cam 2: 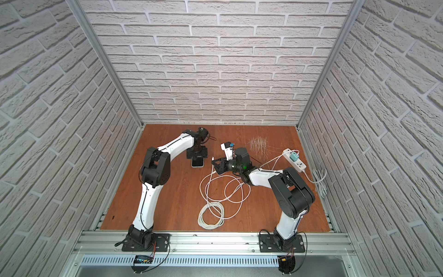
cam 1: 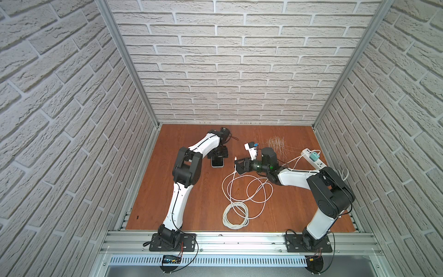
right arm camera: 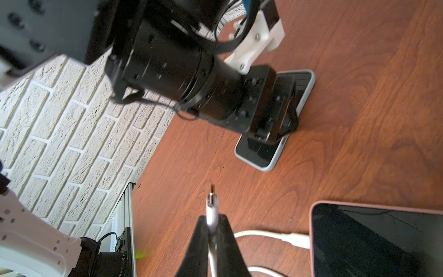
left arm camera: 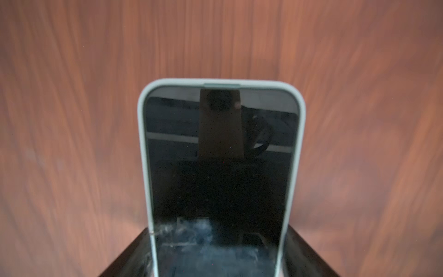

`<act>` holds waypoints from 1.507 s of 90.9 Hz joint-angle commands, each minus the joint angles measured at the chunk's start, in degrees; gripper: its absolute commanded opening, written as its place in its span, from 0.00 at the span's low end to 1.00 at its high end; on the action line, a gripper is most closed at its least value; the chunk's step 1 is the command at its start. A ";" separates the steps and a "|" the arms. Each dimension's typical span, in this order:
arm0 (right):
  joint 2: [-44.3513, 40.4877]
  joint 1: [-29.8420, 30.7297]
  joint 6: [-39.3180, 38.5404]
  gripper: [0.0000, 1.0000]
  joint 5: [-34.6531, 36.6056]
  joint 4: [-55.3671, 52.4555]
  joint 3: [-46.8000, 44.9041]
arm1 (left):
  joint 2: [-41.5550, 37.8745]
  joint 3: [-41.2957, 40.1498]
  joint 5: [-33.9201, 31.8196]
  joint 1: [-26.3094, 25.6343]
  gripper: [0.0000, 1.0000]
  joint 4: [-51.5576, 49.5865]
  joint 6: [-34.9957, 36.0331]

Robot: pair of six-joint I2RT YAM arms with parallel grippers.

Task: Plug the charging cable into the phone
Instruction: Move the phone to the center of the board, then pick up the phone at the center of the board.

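1. The step in hand, as I judge it, is lining up the plug. The dark-screened phone in a pale grey-blue case (cam 1: 217, 164) lies flat on the red-brown wooden bench (cam 1: 187, 206). Its free short end, with the slot (left arm camera: 221, 84) cut in the case, faces the back wall.
2. The right end effector (right arm camera: 212, 224) is closed tight on the white plug (right arm camera: 211, 203) of the white charging cable (cam 1: 239, 191). The metal tip sticks out ahead of it. It is near the phone but apart from it.
3. To do this well: the tip points past the phone's end rather than into it. Swing the wrist until the plug runs along the phone's long axis, drop to port height, then push straight and slowly.
4. The left end effector (cam 1: 218, 156) stands over the phone, partly open. Its black fingers (left arm camera: 129, 254) sit against the case's two long edges and seem to clamp it. That hold should brace the phone against the push.
5. Mind the cable's slack loops and a second, pink-cased device (right arm camera: 374, 239) just beside the right end effector.
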 commanded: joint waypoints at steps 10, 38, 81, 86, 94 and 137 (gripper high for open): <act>-2.45 0.38 0.03 0.03 -0.19 3.12 -0.99 | -12.17 -19.09 0.76 -3.45 0.62 0.53 -6.14; -3.11 0.47 -0.17 0.03 -0.04 3.12 -1.58 | -10.03 -19.70 1.70 -3.44 0.78 -0.13 -7.34; -3.40 0.36 -0.55 0.03 -0.01 2.78 -1.65 | -7.78 -18.34 3.88 -2.28 0.92 -0.69 -6.18; -3.50 0.41 -0.51 0.03 -0.02 2.79 -1.59 | -7.78 -18.36 4.14 -2.25 0.88 -0.63 -6.09; -3.52 0.42 -0.62 0.03 0.03 2.78 -1.66 | -7.91 -18.55 4.25 -2.24 0.82 -0.42 -6.06; -3.52 0.55 -0.73 0.03 -0.01 2.86 -1.59 | -14.89 -21.00 -1.58 -1.77 0.32 3.09 -6.42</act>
